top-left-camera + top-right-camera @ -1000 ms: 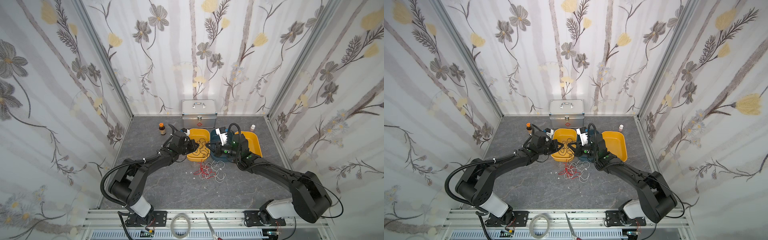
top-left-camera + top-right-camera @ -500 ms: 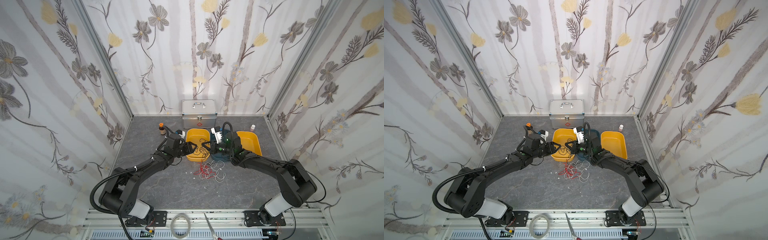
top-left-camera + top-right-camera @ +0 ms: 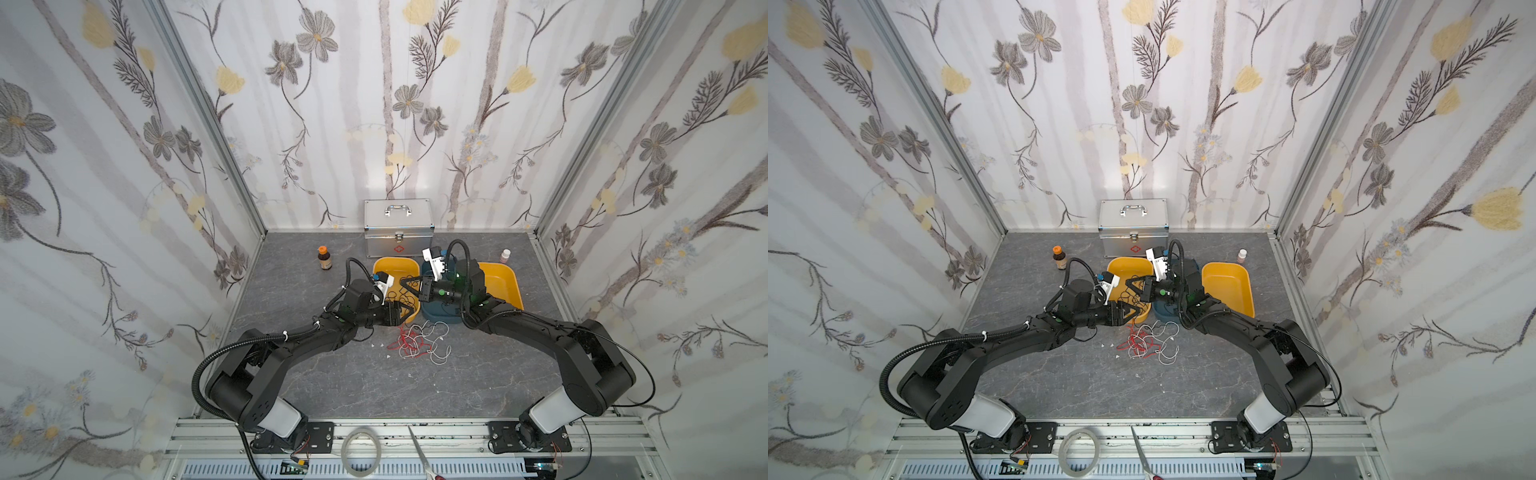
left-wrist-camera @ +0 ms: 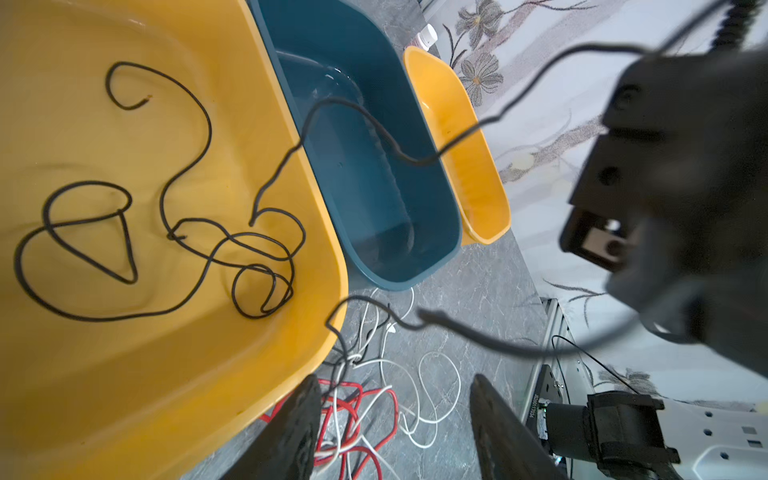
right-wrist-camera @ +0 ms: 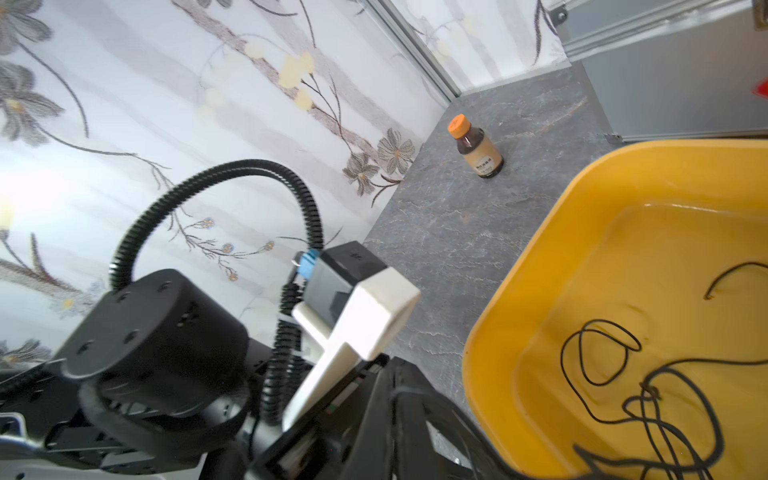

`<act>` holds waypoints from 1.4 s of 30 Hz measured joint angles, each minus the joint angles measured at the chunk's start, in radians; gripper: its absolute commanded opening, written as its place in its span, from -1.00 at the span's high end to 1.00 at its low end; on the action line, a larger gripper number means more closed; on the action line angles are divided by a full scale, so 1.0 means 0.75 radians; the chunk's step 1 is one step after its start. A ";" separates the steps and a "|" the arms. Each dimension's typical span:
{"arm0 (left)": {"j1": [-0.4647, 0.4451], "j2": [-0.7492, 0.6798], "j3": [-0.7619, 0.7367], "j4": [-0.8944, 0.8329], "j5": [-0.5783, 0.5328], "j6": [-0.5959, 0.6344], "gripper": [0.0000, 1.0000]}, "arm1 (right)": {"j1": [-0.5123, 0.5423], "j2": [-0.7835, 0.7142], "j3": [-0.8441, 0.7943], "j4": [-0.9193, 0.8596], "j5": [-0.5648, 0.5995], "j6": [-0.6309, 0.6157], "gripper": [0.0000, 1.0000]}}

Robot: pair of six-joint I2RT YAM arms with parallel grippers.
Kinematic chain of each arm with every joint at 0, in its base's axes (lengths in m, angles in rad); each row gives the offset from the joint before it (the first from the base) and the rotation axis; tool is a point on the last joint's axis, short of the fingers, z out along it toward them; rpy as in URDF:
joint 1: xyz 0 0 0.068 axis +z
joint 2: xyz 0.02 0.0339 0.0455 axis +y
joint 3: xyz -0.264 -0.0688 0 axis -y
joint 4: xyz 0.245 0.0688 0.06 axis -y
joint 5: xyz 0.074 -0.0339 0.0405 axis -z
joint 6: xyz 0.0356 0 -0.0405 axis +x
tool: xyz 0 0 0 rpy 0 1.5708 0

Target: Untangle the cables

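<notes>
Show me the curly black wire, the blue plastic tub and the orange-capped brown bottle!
Black wire (image 4: pixel 210 129): left wrist view, a bend.
Blue tub (image 4: pixel 395 232): left wrist view, inner wall.
Brown bottle (image 5: pixel 482 156): right wrist view, label.

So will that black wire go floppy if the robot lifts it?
Probably floppy: the black wire lies in loose curls in the tub and droops where a strand hangs in the air. Likely very light, being so thin. It might keep its curls.

Black cable (image 4: pixel 170 236) — curled in yellow tray (image 4: pixel 320 208), one strand held up in my right claw (image 3: pixel 406 286); red cable (image 4: pixel 360 386), white cable (image 4: pixel 353 358) — tangled on table (image 3: pixel 332 374) beside it.
</notes>
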 measured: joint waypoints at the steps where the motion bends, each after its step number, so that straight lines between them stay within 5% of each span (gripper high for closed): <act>1: 0.000 0.013 0.009 0.002 -0.004 0.011 -0.19 | 0.000 -0.011 -0.004 0.007 -0.006 0.009 0.99; 9: -0.002 0.091 0.038 0.047 -0.023 0.023 -0.10 | 0.000 -0.061 -0.035 0.066 -0.065 0.074 0.99; 15: -0.009 0.176 0.058 0.161 0.018 -0.028 0.25 | 0.000 -0.059 -0.037 0.110 -0.089 0.114 0.99; 19: -0.016 0.226 0.058 0.232 0.047 -0.097 0.75 | 0.000 -0.058 -0.037 0.133 -0.100 0.127 0.98; 22: -0.016 0.227 0.058 0.262 0.056 -0.113 0.91 | 0.000 -0.058 -0.041 0.131 -0.099 0.126 0.95; 32: -0.015 0.155 0.081 0.244 0.055 -0.131 1.00 | 0.000 -0.148 -0.057 -0.053 0.053 0.016 0.18; 42: -0.012 0.088 0.116 0.199 0.036 -0.157 1.00 | -0.021 -0.408 -0.201 -0.298 0.261 -0.127 -0.07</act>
